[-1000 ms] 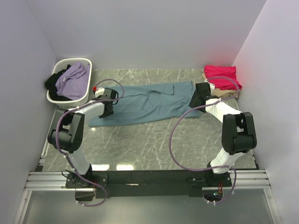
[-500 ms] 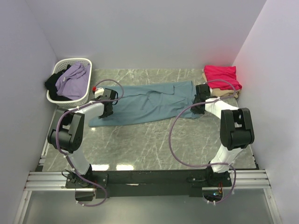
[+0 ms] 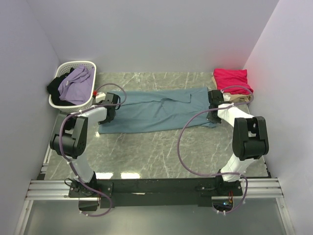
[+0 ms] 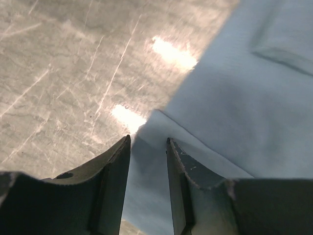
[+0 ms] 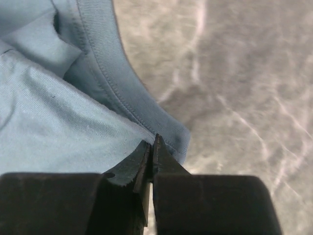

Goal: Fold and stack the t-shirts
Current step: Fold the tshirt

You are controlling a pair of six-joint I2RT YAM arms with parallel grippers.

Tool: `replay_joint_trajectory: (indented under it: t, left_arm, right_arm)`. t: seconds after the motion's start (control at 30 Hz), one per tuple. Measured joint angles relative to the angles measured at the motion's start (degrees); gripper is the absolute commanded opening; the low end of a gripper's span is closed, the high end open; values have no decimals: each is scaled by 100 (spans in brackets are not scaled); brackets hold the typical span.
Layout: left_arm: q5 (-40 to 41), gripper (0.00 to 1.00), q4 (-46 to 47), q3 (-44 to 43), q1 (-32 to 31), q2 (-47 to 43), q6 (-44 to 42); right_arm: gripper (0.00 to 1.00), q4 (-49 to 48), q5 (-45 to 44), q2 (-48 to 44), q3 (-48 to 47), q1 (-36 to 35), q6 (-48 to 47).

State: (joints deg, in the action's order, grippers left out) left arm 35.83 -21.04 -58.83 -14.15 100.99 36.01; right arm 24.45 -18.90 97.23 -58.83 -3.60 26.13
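I start with the marble surface (image 3: 146, 147), which fills the cell in the overhead view. Across its middle the teal-blue t-shirt (image 3: 151, 110) lies stretched lengthwise from about 9 o'clock to 3 o'clock. It is mostly flat, with a few creases near the centre.

At 10 o'clock stands the white basket (image 3: 77, 63), with a lilac garment (image 3: 76, 85) and a black garment (image 3: 55, 88) heaped in it. At 2 o'clock the crimson-pink t-shirt (image 3: 231, 78) sits folded on top of the beige t-shirt (image 3: 240, 98), well apart from the basket and just beyond the teal one's right end.

My arms reach out to opposite ends of the teal shirt. The left gripper (image 4: 148, 143) has its jaws part-way apart with a corner fold of the cloth running between them. I cannot tell whether they actually bite it. The right gripper (image 5: 153, 141) is pinched closed on the shirt's edge, just beside the ribbed band (image 5: 105, 68).

My read is that two shirts are done and this third one is being taken by its ends, either to pull it smooth or to begin a fold. Before I lift anything I would want the left grip made sure. Then both ends need to rise together and travel evenly, because one-sided tension would drag the shirt askew or slip the thin edge out of the right pinch.
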Motion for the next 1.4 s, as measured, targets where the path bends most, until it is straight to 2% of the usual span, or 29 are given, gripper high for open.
replay_joint_trajectory:
  t: [0.07, 0.3, 0.43, 0.57, 0.7, 0.73, 0.87, 1.13, 1.4]
  left_arm:
    - [76, 41, -46, -2, -2, 98, 2]
    - [-70, 42, 105, 138, -22, -162, -74]
    - [-643, 44, 343, 90, -17, -699, -181]
    - [-1250, 48, 584, -461, -20, -704, -240]
    - [-1705, 53, 793, -1097, -28, -212, -245]
    - [-1764, 59, 815, -1161, -28, -138, -251]
    - [-2197, 64, 927, -1386, -28, 516, -299]
    - [-2553, 65, 664, -1587, -28, 1119, -365]
    - [-2485, 65, 380, -1543, -39, 1143, -223]
  right_arm:
    - [42, 131, -155, 15, -17, 7, 61]
    - [53, 142, -116, -343, 116, -22, 87]
    - [54, -33, 144, -988, 140, -151, 107]
    - [54, -374, 739, -1202, 59, -273, 151]
    - [52, -612, 1436, -629, -210, -328, 232]
    - [52, -682, 1591, -413, -293, -337, 260]
    - [52, -885, 2094, 269, -385, -352, 350]
    - [47, -511, 2302, 1012, -964, -367, 560]
    - [44, 385, 2304, 1698, -2026, -374, 787]
